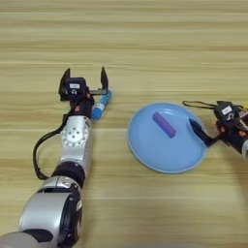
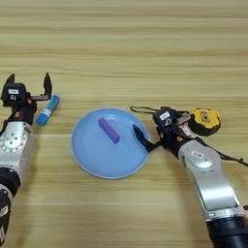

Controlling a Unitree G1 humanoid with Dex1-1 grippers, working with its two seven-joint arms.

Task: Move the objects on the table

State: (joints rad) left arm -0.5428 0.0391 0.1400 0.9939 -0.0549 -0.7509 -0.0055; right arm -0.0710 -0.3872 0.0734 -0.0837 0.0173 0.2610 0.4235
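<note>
A round light-blue plate (image 1: 150, 150) lies on the table (image 1: 145, 38) right of centre, and a short purple stick (image 1: 163, 124) lies flat in it. Left of the plate a blue-and-white tube (image 1: 100, 105) lies on the wood. My left gripper (image 1: 85, 78) is open just beyond the tube's far end, its right finger (image 1: 104, 77) close to the blue cap, and it holds nothing. My right gripper (image 2: 137, 122) is open at the plate's right rim, with one finger (image 2: 141, 136) over the rim. It is empty and sits right of the stick, not touching it.
A yellow tape measure (image 2: 204, 121) sits on the table just behind my right wrist. The left forearm (image 1: 75, 145) runs from the near left corner up to the tube.
</note>
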